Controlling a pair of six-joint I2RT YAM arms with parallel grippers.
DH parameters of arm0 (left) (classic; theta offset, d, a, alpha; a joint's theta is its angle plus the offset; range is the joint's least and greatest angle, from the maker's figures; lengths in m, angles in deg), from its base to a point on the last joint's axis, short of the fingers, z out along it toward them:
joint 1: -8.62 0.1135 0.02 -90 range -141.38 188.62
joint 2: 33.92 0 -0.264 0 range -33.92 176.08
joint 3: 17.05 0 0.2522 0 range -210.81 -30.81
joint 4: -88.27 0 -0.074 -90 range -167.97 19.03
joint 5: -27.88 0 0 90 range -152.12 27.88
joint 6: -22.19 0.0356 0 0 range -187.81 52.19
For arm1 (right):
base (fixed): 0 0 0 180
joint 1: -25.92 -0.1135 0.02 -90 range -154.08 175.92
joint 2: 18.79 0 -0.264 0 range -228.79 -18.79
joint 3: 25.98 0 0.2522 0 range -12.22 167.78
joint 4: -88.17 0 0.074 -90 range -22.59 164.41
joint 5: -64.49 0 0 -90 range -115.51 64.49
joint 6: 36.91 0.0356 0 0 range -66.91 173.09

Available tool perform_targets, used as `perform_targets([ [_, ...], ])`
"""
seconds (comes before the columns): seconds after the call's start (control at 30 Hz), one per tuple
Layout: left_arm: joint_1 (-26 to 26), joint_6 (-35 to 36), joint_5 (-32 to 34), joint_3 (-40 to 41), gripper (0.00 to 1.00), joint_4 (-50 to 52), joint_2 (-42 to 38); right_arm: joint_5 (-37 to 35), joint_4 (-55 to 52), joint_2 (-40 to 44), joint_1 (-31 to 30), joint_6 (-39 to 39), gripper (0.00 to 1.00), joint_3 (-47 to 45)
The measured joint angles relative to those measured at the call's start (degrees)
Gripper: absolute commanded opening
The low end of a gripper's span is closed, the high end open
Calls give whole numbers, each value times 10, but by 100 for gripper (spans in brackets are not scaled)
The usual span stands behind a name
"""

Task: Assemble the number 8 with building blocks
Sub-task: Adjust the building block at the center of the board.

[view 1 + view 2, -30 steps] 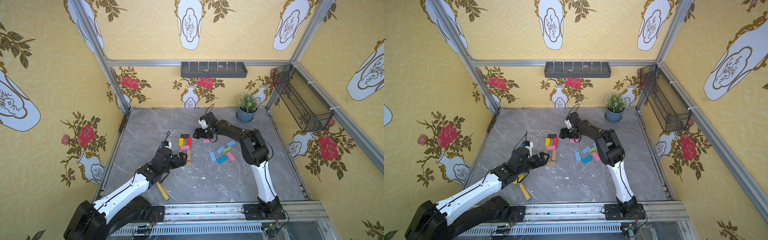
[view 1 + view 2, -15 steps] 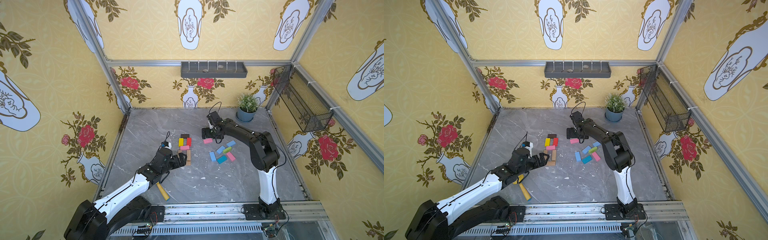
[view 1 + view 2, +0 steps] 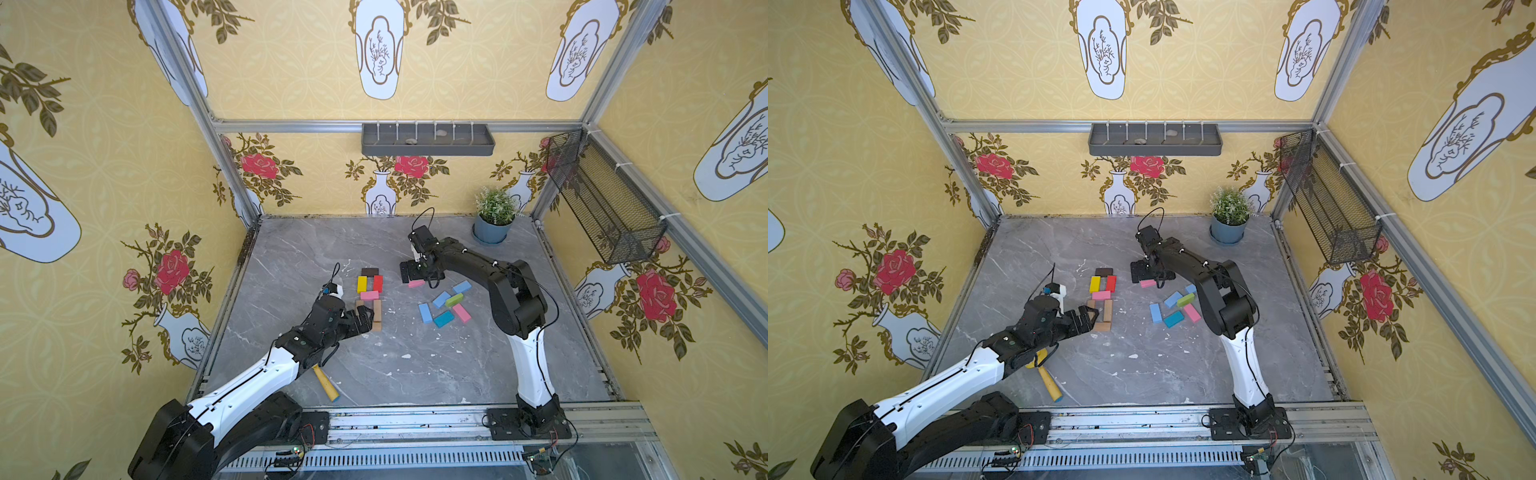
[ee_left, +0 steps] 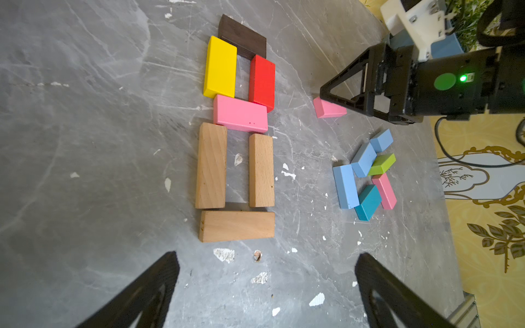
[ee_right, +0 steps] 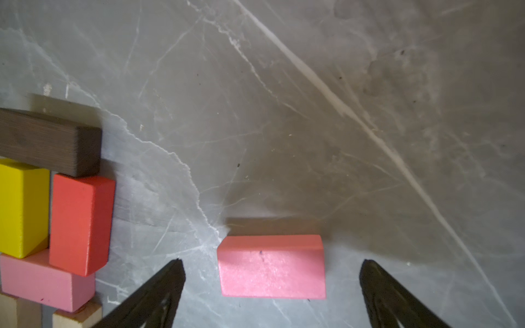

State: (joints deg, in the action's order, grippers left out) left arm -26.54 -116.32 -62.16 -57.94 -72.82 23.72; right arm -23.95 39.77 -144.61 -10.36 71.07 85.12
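hidden / unclear:
- in both top views the left gripper (image 4: 267, 257) covers most of the left tan block (image 4: 211, 166). only the left wrist view shows that block whole.
- the yellow toy shovel (image 3: 326, 384) lies mostly under the left arm. only its handle is clear.
- in the right wrist view the yellow block (image 5: 22, 207), the pink crossbar block (image 5: 42, 279) and the tan pieces are cut off at the frame edge.
- in the left wrist view a finger of the right gripper (image 3: 417, 277) covers part of the loose pink block (image 5: 271, 268).
- it cannot be told whether the green block (image 4: 382, 164) rests on its neighbours or only touches them.

layout on the table (image 3: 291, 257):
- the figure's long axis runs from the near rail toward the back wall.
- the dark brown block (image 4: 243, 37) lies crosswise at the far end.
- the yellow block and the red block (image 4: 262, 81) lie lengthwise, side by side, with a narrow gap between them.
- the pink crossbar lies crosswise, slightly skewed.
- the two tan blocks lie lengthwise, and the right tan block (image 4: 261, 170) is parallel to the left one.
- the bottom tan block (image 4: 237, 225) lies crosswise and closes the near end.
- the loose pink block lies flat to the right of the figure and apart from it, with its long axis crosswise.
- the spare cluster (image 3: 444, 307) sits further right. it holds three light blue, one green, one teal and one pink block, pointing in mixed directions.

grippers:
- the left gripper's fingers are spread wide with nothing between them. it sits just short of the bottom tan block.
- the right gripper's fingers are apart and straddle the loose pink block, with a gap on each side.
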Motion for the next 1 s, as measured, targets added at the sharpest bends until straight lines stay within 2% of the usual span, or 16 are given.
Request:
perform_targets([
  [0.23,0,0,0,1,100,0,0,3,-13,-18,-6,-13,85,13],
  [0.4,1,0,0,1,100,0,2,-3,-21,-26,-12,-21,74,23],
  [0.57,1,0,0,3,100,0,2,-17,-30,-33,-12,-28,70,31],
  [0.8,1,0,0,3,100,0,2,-35,-37,-41,-12,-24,56,42],
  [1.0,1,0,0,3,100,0,3,-36,-41,-59,7,-7,55,72],
])
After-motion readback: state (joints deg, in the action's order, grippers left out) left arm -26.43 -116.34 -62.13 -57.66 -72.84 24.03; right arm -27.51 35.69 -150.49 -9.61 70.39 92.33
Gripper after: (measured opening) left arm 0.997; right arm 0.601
